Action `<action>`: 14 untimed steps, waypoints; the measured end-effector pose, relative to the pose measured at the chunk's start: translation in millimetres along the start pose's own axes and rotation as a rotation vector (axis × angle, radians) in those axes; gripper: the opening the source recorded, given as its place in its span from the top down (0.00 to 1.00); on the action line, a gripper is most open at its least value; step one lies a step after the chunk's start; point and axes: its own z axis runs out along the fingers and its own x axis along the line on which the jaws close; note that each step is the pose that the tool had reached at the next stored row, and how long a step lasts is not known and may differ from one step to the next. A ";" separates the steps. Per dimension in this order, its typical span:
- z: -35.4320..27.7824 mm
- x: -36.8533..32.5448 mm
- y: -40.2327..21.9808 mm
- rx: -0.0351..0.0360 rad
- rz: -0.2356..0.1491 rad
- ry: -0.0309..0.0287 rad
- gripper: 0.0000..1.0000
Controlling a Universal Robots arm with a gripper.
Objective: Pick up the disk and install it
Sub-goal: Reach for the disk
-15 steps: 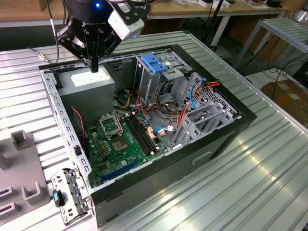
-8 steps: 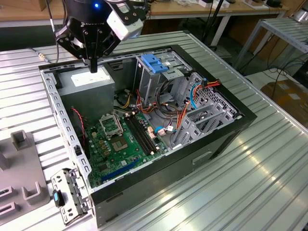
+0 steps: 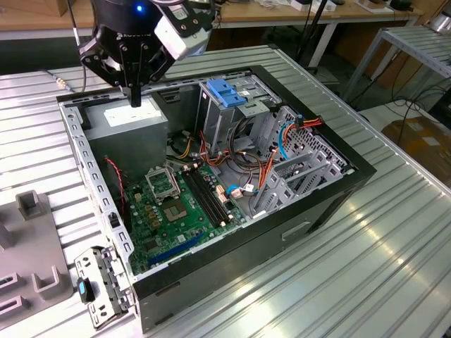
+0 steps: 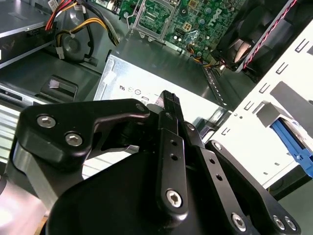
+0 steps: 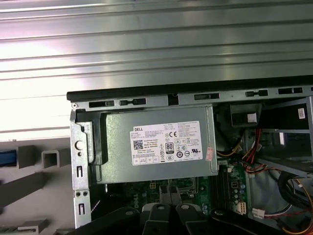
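**Exterior view.** I log the gripper (image 3: pixel 135 98) with its fingers brought together and nothing between them. It hangs just above the grey power supply box (image 3: pixel 130 121), in a corner of the open computer case (image 3: pixel 310 225). Also inside the case are a green motherboard (image 3: pixel 176 211) and a metal cage with a blue handle (image 3: pixel 224 95). The case lies on a ribbed metal table (image 3: pixel 380 274). A grey fixture (image 3: pixel 28 260) sits at the exterior view's left.

**Second wrist view.** The black fingers (image 4: pixel 168 105) hang over the box, beside yellow and red cables (image 4: pixel 80 24).

**First wrist view.** The box's white sticker (image 5: pixel 166 145) carries black print and symbols. A blue strip (image 5: pixel 7 157) sits on the fixture. I cannot tell whether that strip is the disk, so I cannot place the disk.
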 end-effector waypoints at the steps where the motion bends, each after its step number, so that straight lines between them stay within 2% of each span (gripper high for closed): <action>1: 0.1 0.3 0.0 0.0000 0.000 0.0002 0.89; 14: 0.5 3.6 -0.3 0.0002 0.000 0.0032 0.89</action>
